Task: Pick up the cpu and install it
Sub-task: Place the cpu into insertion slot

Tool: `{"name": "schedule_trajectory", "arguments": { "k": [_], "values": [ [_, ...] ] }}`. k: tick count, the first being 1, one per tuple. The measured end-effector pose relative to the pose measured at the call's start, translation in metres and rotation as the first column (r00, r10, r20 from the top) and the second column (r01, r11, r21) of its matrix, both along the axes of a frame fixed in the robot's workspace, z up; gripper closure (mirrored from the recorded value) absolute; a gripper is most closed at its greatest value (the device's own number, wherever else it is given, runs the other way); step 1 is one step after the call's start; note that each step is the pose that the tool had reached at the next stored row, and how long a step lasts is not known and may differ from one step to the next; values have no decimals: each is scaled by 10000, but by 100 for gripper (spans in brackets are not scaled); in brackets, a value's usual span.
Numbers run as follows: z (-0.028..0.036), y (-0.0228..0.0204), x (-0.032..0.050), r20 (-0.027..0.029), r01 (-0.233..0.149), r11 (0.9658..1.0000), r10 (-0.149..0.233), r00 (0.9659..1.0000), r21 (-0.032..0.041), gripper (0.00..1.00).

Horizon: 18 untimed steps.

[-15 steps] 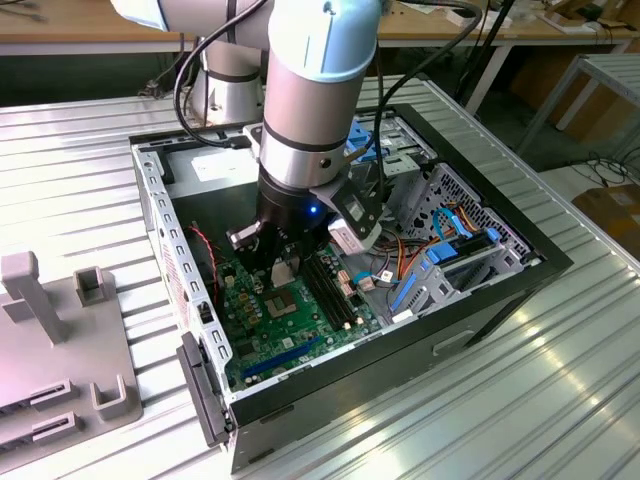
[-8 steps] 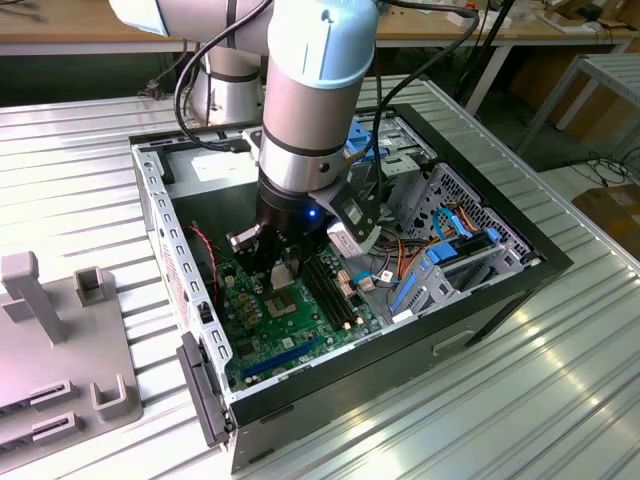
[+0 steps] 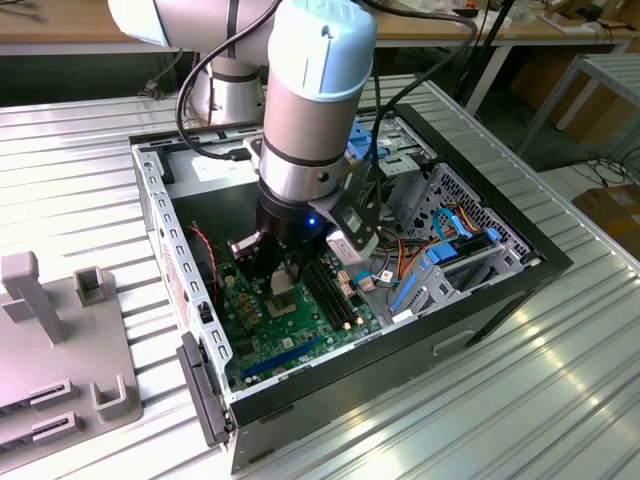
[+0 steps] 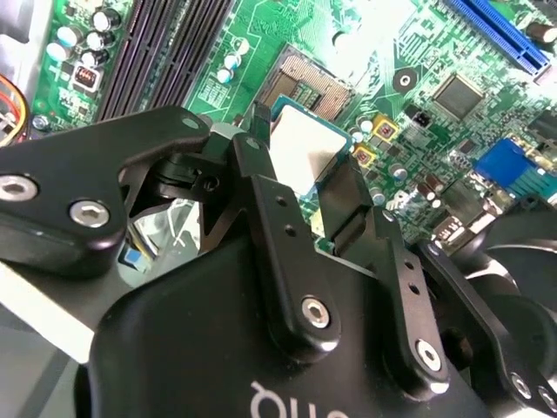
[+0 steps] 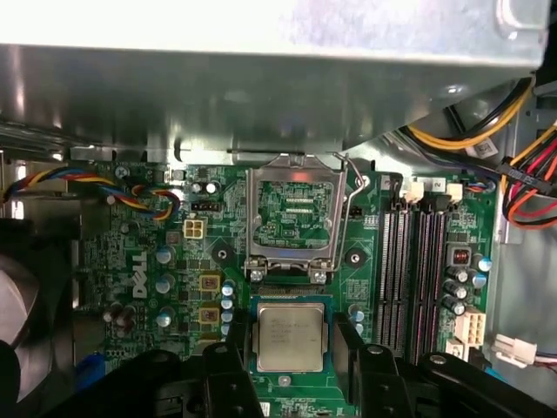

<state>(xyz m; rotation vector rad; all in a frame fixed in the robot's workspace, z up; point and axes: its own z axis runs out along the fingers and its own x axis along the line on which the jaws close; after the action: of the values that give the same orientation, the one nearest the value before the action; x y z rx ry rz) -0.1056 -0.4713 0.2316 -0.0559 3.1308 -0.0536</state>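
Gripper (image 5: 291, 350) closed on the cpu (image 5: 290, 336). One black finger (image 5: 352, 347) sits on each of two opposite edges, both touching, with the metal lid facing up and the chip level between them.

In the second wrist view the cpu is held clear of the green motherboard (image 4: 409, 43). The socket (image 4: 305, 83) lies open on the board just past the chip's far edge. The chip is not yet seated.

In the first wrist view the silver retaining frame (image 5: 291, 218) stands tilted up off the socket, with its wire lever (image 5: 357, 187) raised beside it. The long black memory slots (image 5: 418, 261) run alongside, near the socket but apart from the chip. A grey metal box (image 5: 261, 78) stands at the far edge of the board, behind the frame.

In the exterior view my arm (image 3: 315, 100) comes down into the open computer case (image 3: 500, 290), which lies on its side on a ribbed metal table (image 3: 520, 400). My gripper is low over the middle of the board. A grey plastic fixture (image 3: 60, 350) sits on the table, well apart from the case on the exterior view's left.
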Motion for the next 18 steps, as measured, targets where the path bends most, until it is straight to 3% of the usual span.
{"name": "schedule_trajectory", "arguments": {
  "k": [6, 11, 18],
  "values": [
    [-123, -2, 1, -37, 23, 10000, -23, 10000, -2, 53],
    [-162, -23, 1, -151, 34, 10000, -34, 9999, -1, 53],
    [-183, -25, 5, -157, 38, 10000, -38, 9999, 1, 53]
  ]
}}
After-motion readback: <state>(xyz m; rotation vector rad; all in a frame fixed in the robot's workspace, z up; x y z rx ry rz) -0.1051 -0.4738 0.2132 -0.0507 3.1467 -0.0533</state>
